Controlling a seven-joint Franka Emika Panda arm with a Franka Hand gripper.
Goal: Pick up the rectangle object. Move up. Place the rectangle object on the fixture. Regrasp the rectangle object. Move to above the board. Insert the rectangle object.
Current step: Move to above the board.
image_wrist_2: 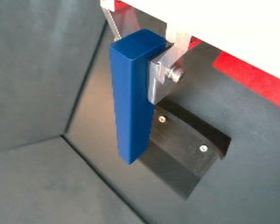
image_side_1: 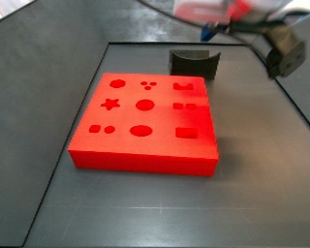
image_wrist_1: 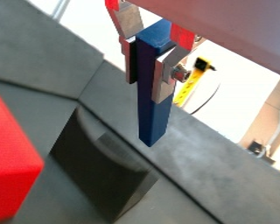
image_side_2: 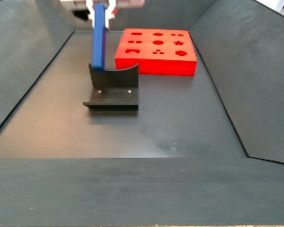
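While the hand hangs above the fixture, its silver fingers are closed on the upper part of the blue rectangle object, which hangs upright beneath them. In a side view the bar has its lower end just over the fixture's back wall; whether it touches the notch cannot be told from here. In both wrist views the lower end looks clear of the dark block below. The red board lies beside the fixture on the dark floor of the bin, its shaped holes all empty.

Judging by its look, the bar is stiff and light, a plain smooth plastic or painted piece with flat faces and sharp edges. Flat faces suit the pads well, but the smooth finish may let it slide or swing if the grip is only near one end, as it is here. With so much of its length hanging free, a knock against the fixture could tilt it in the jaws. For the regrasp, a hold nearer the middle, across the two broad faces, would seem steadier. For insertion, the lower end needs to stay free, so the grip should sit no lower than needed.
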